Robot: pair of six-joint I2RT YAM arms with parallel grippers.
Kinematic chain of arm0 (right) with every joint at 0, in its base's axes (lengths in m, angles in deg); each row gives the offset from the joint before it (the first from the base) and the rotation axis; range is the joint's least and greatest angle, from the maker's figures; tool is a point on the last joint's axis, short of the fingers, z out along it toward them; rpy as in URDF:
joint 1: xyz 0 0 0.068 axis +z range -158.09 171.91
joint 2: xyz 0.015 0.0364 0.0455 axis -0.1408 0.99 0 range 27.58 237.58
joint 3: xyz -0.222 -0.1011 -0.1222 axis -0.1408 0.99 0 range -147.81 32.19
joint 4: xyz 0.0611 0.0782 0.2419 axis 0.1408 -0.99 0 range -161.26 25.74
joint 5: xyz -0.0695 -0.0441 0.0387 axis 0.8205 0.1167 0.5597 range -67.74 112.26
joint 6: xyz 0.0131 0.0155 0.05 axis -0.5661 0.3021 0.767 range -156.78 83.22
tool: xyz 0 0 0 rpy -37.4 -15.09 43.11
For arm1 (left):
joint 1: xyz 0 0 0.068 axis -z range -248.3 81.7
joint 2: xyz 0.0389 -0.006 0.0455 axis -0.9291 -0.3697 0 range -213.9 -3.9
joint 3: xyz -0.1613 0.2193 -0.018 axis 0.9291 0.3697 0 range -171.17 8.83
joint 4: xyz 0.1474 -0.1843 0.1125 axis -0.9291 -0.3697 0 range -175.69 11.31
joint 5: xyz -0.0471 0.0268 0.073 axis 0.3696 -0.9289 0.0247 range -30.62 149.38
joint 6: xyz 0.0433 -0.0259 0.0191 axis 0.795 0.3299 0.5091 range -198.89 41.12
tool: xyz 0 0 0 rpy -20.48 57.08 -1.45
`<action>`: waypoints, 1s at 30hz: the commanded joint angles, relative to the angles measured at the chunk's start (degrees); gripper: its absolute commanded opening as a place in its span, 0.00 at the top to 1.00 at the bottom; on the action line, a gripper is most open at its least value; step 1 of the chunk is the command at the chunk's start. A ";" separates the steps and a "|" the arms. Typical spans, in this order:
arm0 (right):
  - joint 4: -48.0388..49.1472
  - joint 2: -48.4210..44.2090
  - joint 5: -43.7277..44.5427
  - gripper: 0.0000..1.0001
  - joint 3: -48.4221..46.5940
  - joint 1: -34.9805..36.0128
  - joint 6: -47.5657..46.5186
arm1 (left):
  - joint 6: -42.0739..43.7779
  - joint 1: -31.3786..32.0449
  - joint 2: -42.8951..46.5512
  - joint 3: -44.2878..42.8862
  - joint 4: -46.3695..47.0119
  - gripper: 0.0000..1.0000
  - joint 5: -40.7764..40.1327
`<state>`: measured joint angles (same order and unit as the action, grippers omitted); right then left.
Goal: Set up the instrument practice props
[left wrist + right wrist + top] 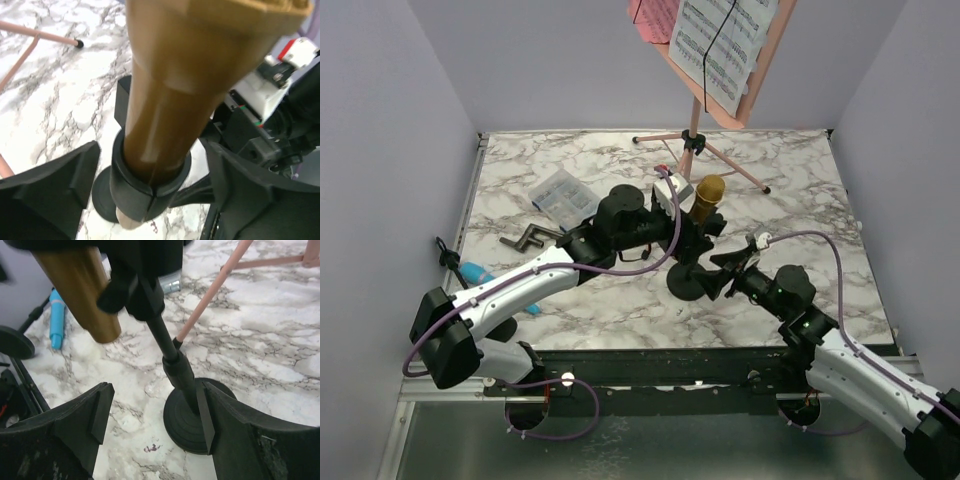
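Observation:
The gold microphone (708,196) stands tilted in the clip (145,192) of a black round-based mic mount (691,284). My left gripper (692,224) is open, with its jaws on either side of the microphone's handle (165,100) and a gap on each side. My right gripper (726,268) is open just short of the mount's stem (176,367), well above the base (182,427). The blue microphone (485,274) lies at the far left beside the second mount (12,342). The pink music rack (760,70) holds the sheet-music pages (720,40) at the back.
The rack's thin tripod legs (725,158) spread across the back of the marble table (820,200). A clear compartment box (564,194) and a black L-shaped bracket (525,238) lie to the left of my left arm. Walls close in three sides.

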<state>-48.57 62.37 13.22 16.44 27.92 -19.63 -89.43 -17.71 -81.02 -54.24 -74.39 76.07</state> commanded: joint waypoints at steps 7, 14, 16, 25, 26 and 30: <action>27.16 11.02 1.28 0.38 6.56 0.11 -5.33 | -5.09 -0.40 12.37 -2.72 -13.94 0.01 -3.76; 36.19 18.89 3.57 0.46 5.49 0.27 -6.06 | -5.84 -0.64 22.01 -1.83 -21.80 0.01 -16.15; 37.95 21.76 4.20 0.54 5.04 0.29 -6.18 | -6.11 -0.66 24.25 -0.86 -22.14 0.01 -18.93; 43.97 30.37 7.00 0.59 2.92 0.98 -8.74 | -4.95 -0.75 30.33 2.26 -21.97 0.01 -23.05; 43.60 31.23 7.33 0.58 2.23 1.05 -9.04 | -4.99 -0.75 30.64 2.47 -22.01 0.01 -23.19; 43.04 33.69 11.68 0.61 0.33 1.16 -9.75 | -5.16 -0.75 31.52 3.27 -21.96 0.01 -23.18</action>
<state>-8.38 94.08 18.38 19.29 28.83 -27.04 -94.92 -18.35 -50.79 -52.12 -95.13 55.02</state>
